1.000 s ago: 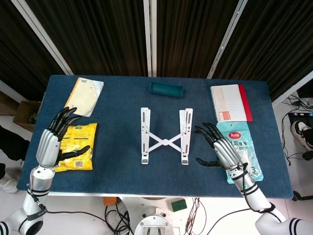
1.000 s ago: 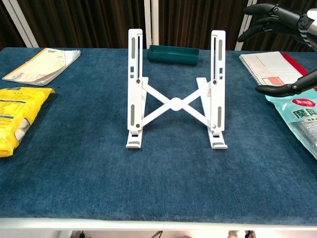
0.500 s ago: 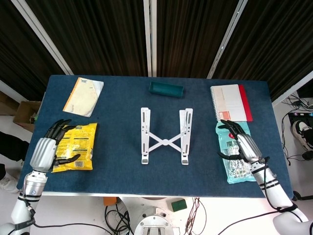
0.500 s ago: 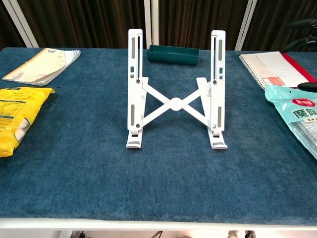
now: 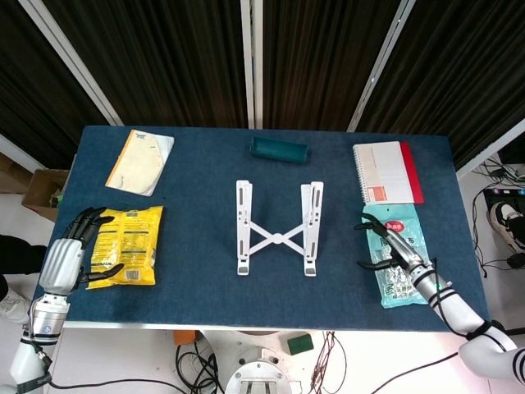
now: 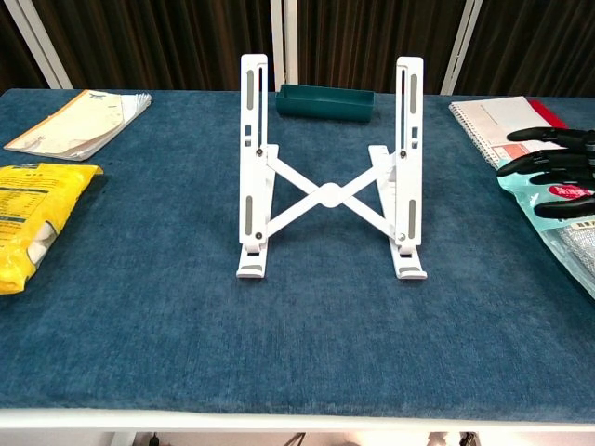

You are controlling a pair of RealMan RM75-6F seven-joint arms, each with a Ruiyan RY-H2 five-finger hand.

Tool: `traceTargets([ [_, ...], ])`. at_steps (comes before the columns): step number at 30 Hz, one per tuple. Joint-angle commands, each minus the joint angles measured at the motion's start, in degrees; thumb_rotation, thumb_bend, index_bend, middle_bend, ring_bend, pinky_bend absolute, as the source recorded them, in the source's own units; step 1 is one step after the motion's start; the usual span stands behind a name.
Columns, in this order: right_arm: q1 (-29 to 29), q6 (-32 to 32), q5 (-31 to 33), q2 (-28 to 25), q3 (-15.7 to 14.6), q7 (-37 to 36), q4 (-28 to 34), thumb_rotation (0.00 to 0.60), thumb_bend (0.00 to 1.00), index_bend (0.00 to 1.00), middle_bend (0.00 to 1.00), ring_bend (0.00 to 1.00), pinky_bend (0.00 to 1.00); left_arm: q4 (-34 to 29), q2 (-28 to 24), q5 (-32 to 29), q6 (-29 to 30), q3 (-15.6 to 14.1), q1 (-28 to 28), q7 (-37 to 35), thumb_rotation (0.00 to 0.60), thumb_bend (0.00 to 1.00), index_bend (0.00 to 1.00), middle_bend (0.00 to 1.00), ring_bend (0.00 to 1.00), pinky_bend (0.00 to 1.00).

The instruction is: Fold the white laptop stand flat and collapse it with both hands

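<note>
We see the stand (image 5: 277,239) at the table's (image 5: 205,295) centre — still unfolded, its two white rails upright and parallel, crossed struts meeting at a round pivot between them; nothing touches it. In the chest view the stand (image 6: 330,177) rises on its feet, rails leaning back toward the green tray (image 6: 324,101) at 12 o'clock.

Left hand (image 5: 67,258) sits at the 8 o'clock edge, fingers spread and slightly curled, holding nothing, fingertips over the near edge of the yellow bag (image 5: 127,245).

Right hand (image 5: 392,249) lies at 4 o'clock, well apart from the stand, fingers apart and empty — above the teal pouch (image 5: 406,275). The chest view shows its dark fingers (image 6: 548,172) extended toward the stand.

Notebook (image 5: 385,172) at 2 o'clock; booklet (image 5: 141,161) at 10 o'clock.
</note>
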State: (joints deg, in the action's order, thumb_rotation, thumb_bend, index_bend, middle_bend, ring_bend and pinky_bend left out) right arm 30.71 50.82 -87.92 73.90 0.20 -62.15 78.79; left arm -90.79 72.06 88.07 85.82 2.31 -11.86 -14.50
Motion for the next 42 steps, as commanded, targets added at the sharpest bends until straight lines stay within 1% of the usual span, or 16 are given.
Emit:
traceTargets([
  [1,1.5,-0.8,-0.4,2.3,0.6,0.3,-0.1,0.6,0.16,0.05,0.2,0.05,0.05,0.1,-0.1,0.0,0.1,0.2,0.1,-0.3,0.6,0.06,0.22,0.11,0.07,0.15],
  [7,4.3,-1.3,-1.8,5.4,1.5,2.9,2.1,0.6,0.17,0.05,0.19,0.05,0.05,0.3,-0.1,0.3,0.6,0.3,0.6,-0.6,0.6,0.06,0.22,0.11,0.07,0.15],
  [15,7.6,-4.1,-0.1,9.8,2.9,7.5,3.5,0.6,0.18,0.05,0.19,0.05,0.05,0.8,-0.2,0.7,1.7,0.4,1.4,-1.2,0.6,0.06,0.22,0.11,0.07,0.15],
  [19,8.4,-4.6,0.5,11.0,3.0,9.0,4.0,0.6,0.18,0.05,0.19,0.05,0.05,1.1,-0.4,0.8,2.0,0.4,1.8,-1.6,0.6,0.06,0.22,0.11,0.07,0.15],
  [23,7.5,-3.4,-0.4,9.1,1.5,9.4,5.5,0.6,0.18,0.04,0.19,0.05,0.05,1.3,-0.8,1.0,2.1,0.3,2.0,-1.8,0.6,0.06,0.22,0.11,0.07,0.15],
  [27,4.9,0.3,-2.0,3.6,-1.0,7.7,6.9,0.6,0.18,0.04,0.19,0.05,0.05,2.1,-1.0,0.5,1.8,0.5,2.2,-3.1,0.6,0.06,0.22,0.11,0.07,0.15],
  [30,3.4,2.8,-1.7,-0.2,-1.5,4.8,7.5,0.6,0.18,0.04,0.19,0.05,0.05,2.7,-1.2,0.1,0.3,0.7,1.7,-5.2,0.6,0.06,0.22,0.11,0.07,0.15],
  [32,3.1,3.7,-0.8,-1.7,-0.6,1.9,7.6,0.6,0.18,0.04,0.19,0.05,0.05,3.0,-1.4,0.0,-1.0,0.8,1.0,-6.2,0.6,0.06,0.22,0.11,0.07,0.15],
  [35,4.2,3.4,0.7,-2.1,1.7,-1.8,7.0,0.6,0.18,0.04,0.19,0.05,0.05,3.1,-1.6,0.2,-2.6,1.2,-0.2,-6.8,0.6,0.06,0.22,0.11,0.07,0.15],
  [38,7.6,-0.9,2.9,-0.7,4.5,-4.0,5.2,0.6,0.18,0.04,0.19,0.05,0.05,2.9,-2.1,0.1,-4.9,1.7,-1.8,-9.4,0.6,0.05,0.22,0.11,0.07,0.15],
  [42,13.4,-8.4,5.8,3.5,7.8,-4.6,1.1,0.6,0.18,0.04,0.19,0.05,0.05,3.5,-2.7,-0.1,-9.2,2.6,-4.8,-16.4,0.6,0.01,0.21,0.11,0.07,0.15],
])
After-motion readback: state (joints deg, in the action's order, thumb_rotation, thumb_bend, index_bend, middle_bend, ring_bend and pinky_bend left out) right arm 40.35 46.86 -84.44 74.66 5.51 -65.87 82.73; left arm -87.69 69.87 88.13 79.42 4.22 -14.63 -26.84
